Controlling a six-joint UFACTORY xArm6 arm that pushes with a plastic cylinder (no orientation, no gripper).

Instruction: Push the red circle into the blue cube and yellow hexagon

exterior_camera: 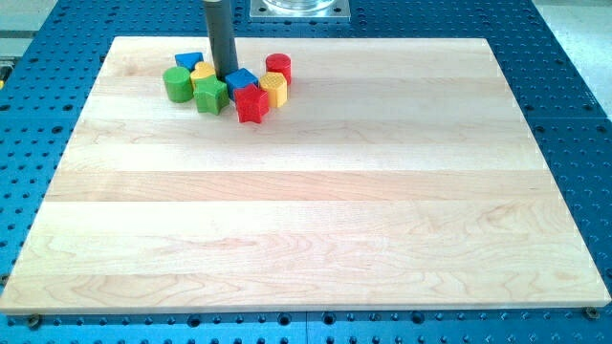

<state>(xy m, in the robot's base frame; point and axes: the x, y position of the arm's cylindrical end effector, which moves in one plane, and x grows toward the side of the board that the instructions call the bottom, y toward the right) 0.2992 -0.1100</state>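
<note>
The red circle (278, 66) stands near the board's top left, touching the yellow hexagon (274, 89) just below it. The blue cube (242, 81) sits left of the hexagon, against it. My tip (227, 74) is down on the board just left of the blue cube, between it and a yellow block (203, 72). The rod rises straight up out of the view's top.
A red star (251, 104) lies below the blue cube. A green cylinder (177, 84), a green block (211, 96) and a blue triangular block (188, 60) crowd the cluster's left side. The wooden board (316, 191) lies on a blue perforated table.
</note>
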